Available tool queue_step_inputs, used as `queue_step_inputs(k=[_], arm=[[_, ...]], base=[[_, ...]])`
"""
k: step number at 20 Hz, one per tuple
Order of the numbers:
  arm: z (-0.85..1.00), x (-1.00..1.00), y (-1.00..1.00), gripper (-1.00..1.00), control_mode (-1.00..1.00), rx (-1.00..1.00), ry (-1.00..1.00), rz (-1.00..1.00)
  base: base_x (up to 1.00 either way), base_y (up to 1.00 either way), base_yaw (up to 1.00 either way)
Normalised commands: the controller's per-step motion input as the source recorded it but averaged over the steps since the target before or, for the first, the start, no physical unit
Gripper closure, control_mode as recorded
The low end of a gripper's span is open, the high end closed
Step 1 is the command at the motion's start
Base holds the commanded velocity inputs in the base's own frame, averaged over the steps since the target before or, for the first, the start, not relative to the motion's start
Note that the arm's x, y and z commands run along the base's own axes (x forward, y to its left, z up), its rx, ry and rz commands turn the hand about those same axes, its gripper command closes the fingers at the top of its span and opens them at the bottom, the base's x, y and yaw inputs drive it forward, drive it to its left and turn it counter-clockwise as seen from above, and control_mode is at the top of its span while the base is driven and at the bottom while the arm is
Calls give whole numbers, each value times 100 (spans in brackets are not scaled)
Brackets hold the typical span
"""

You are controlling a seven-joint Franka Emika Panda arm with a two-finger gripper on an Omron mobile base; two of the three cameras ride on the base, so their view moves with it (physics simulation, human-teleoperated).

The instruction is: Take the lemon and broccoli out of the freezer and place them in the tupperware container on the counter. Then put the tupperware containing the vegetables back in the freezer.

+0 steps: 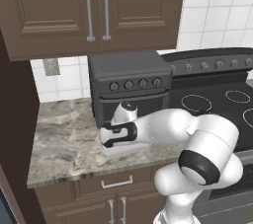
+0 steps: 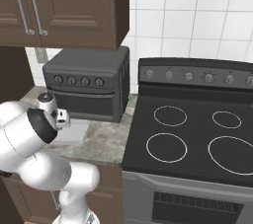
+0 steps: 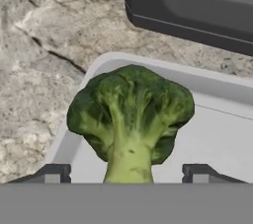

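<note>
Broccoli [image 3: 129, 114] betw spread jaws, grip unclear, over tupperware container [image 3: 217, 139] corner; toaster oven [image 3: 197, 6] close behind.

Base views flanking counter [image 1: 64, 134] (hand close)

My arm rises from the base, bends at a big white elbow with a dark joint band, and reaches forward and left, low over the counter [image 1: 59, 134]. My wrist is turned down, hand pointing at the surface below. My gripper [image 3: 126, 172] stands with jaws apart, the two dark fingertips [image 3: 53, 172] set wide on either side of the broccoli [image 3: 131, 114] stem. I cannot tell whether the pads touch the stem.
</note>
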Motion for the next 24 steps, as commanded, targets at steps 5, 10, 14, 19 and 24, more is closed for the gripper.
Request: queue_step_inputs(k=[5, 10, 14, 19, 24], arm=[[16, -25, -35, -100, -100, 0, -3, 0], [53, -52, -39, -100, -100, 0, -10, 0], [76, -74, -40, -100, -100, 0, -15, 0], [98, -97, -27, -100, -100, 2, -21, 0], [100, -100, -5, -100, -100, 8, -22, -7]], base=[[0, 0, 0], [0, 0, 0], [0, 0, 0], [0, 0, 0], [0, 0, 0]])
